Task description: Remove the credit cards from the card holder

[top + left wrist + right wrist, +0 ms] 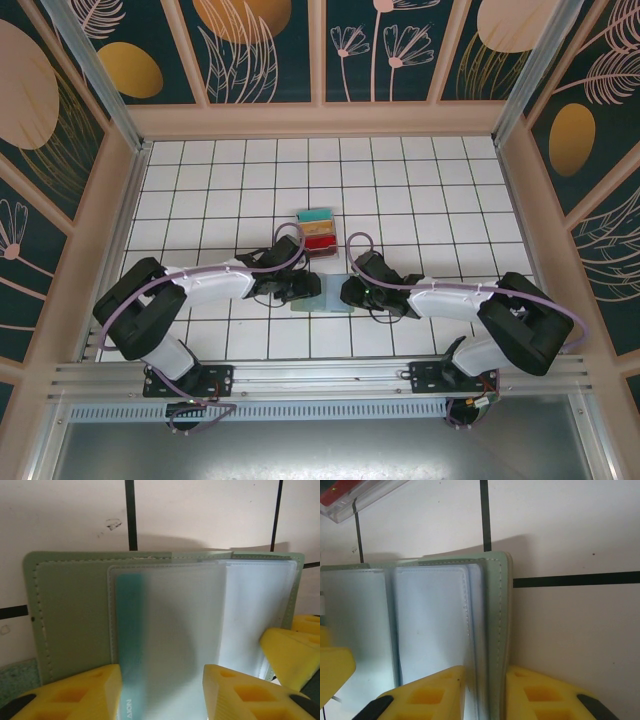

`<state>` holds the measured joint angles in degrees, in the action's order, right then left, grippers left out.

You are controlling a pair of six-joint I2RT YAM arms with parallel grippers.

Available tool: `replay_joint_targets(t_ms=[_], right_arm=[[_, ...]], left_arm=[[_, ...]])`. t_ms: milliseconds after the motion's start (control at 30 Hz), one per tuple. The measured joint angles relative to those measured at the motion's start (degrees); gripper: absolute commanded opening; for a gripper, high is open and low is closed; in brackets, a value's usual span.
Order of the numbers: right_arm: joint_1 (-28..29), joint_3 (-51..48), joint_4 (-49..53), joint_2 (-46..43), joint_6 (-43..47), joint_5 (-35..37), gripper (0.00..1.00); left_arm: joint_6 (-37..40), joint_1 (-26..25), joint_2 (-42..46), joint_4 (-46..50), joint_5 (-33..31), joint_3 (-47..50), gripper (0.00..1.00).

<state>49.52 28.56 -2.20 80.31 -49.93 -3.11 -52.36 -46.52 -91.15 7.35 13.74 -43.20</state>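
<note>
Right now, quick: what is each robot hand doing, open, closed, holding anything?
Left hand: open, straddling a clear sleeve of the wallet.
Right hand: closed on the wallet's side edge.

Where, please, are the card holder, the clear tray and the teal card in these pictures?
card holder (70, 620): left wrist view, on its green cover.
clear tray (342, 512): right wrist view, on its clear wall.
teal card (131, 630): left wrist view, on the strip seen through the sleeve.
</note>
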Motion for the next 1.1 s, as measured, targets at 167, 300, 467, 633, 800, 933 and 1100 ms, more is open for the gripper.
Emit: replay_joint_targets(t_ms=[167, 300, 467, 633, 800, 933, 1100], right_arm=[[0.00, 0.00, -0.04, 0.00, 0.00, 0.00, 0.25], [0.00, 0.00, -0.04, 0.00, 0.00, 0.00, 0.26], [0.00, 0.00, -0.13, 0.00, -0.09, 0.00, 0.29], [0.09, 0.02, -0.24, 0.02, -0.13, 0.00, 0.31], [0.09, 0.31, 0.02, -0.11, -0.13, 0.04, 0.35], [-0.46, 0.31, 2.27, -1.84, -0.11, 0.35, 0.35], [-2.40, 0.57, 6.01, -6.88, 0.04, 1.03, 0.35]], left_arm=[[0.48, 0.00, -0.02, -1.09, 1.44, -0.39, 0.61], [0.94, 0.00, -0.11, -1.57, 2.36, -0.87, 0.85], [1.20, -0.17, 0.09, -2.32, 2.80, -1.51, 0.99], [1.07, -0.22, 1.25, -2.43, 3.08, -1.53, 0.98], [1.05, -0.22, 2.16, -2.43, 3.61, -1.60, 0.96], [1.07, -0.22, 3.45, -0.87, 1.53, -1.99, 0.86], [2.16, 0.11, 5.46, 2.10, -2.34, -2.38, 0.56]])
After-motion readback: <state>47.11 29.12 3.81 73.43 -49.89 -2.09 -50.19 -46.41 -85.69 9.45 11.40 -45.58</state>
